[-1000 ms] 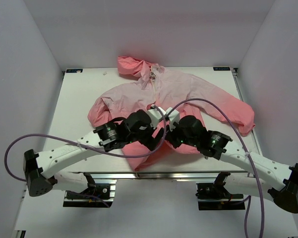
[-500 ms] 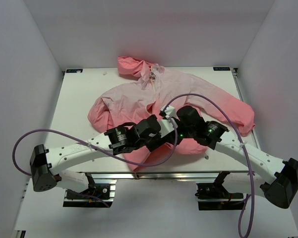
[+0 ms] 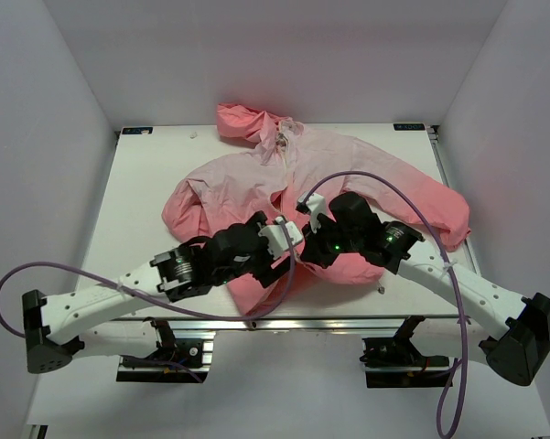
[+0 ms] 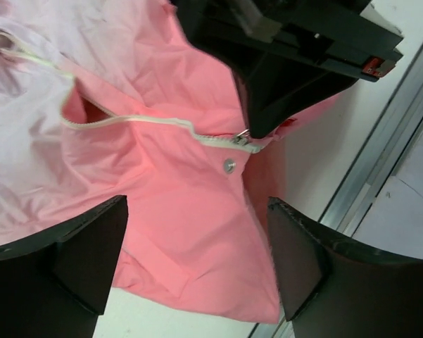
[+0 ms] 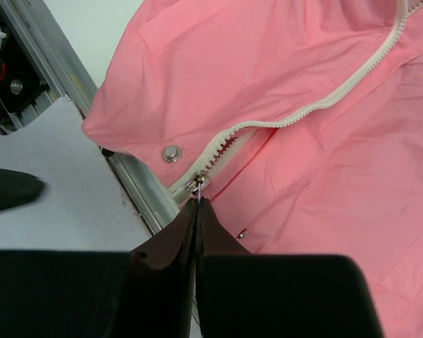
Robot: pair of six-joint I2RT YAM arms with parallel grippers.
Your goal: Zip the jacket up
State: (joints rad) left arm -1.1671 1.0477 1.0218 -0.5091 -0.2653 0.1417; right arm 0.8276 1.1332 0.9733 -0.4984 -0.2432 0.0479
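One table (image 3: 137,201): white, with a metal rail (image 5: 137,190) along its near edge.
Jacket (image 3: 348,174): spread front-up across the middle of the table. The hood is bunched at the far edge, one sleeve reaches toward the right edge and the other is folded toward the left. It is pale pink at the far end and coral at the near end, and the hem lies at the near edge, by the rail.
Left arm (image 3: 101,297): reaches from the near left corner in over the coral hem.
Right arm (image 3: 458,288): reaches from the near right corner to the same part of the hem.
Left gripper (image 4: 197,239): jaws wide apart and holding nothing, poised over the coral fabric just beside the right gripper.
Right gripper (image 5: 197,205): fingertips pressed together, pinching the zipper pull at the hem.
Zipper (image 5: 317,105): whitish teeth. The two rows meet only at the slider near the hem and part from there toward the far edge.
Snap button (image 5: 172,153): silver, on the coral flap just beside the bottom of the zipper.
Zipper pull (image 5: 195,185): small and metallic, at the low end of the teeth, held between the right gripper's tips.
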